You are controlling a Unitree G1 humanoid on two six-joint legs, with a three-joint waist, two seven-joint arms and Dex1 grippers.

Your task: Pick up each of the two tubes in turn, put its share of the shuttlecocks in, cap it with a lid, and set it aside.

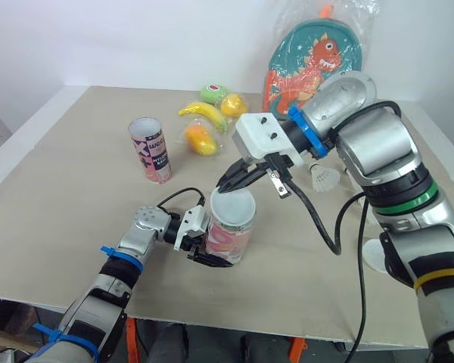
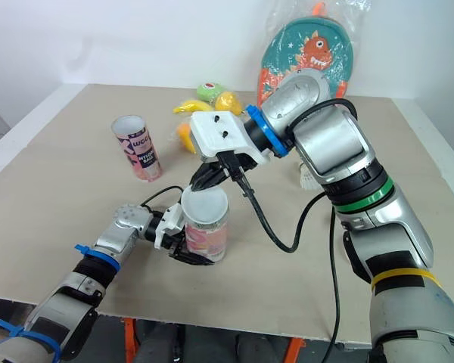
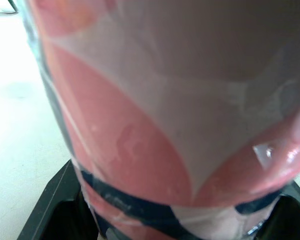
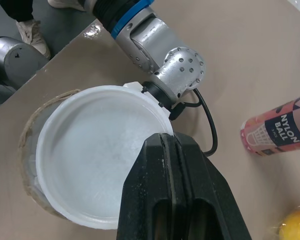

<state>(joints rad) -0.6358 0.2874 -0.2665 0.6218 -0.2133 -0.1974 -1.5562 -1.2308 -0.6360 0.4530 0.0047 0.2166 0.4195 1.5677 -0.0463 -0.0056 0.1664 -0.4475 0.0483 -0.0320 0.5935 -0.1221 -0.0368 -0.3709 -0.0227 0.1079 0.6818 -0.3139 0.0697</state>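
While the left gripper [image 1: 214,255] is squeezing the tube [image 1: 228,238] low down, its two black fingers are clamping both sides of it. The tube is standing up near the front edge of the table [image 1: 76,174]. A white lid [image 1: 233,201] is sitting on top of the tube. The right gripper [image 1: 231,181] is hanging just over the lid w/ its tips pointing down at the rim.

The right wrist view is showing more. Its fingers [image 4: 147,200] are pressing flat together w/ no gap, right at the lid's edge. I cannot tell if the rim is getting pinched between them. The left wrist view is showing the tube up close, w/ black fingers [image 3: 50,210] hugging it on each side.

The head views are showing stuff farther back. A second tube [image 1: 151,149] is standing w/ its top open, well apart from the held one. One shuttlecock [image 1: 324,178] is lying by the right arm. Toy fruit [image 1: 200,138] is lying behind, & a dinosaur backpack [image 1: 318,60] in a plastic bag is sitting at the back. The right wrist view is also catching a person's shoe [image 4: 32,31] on the floor past the table edge.
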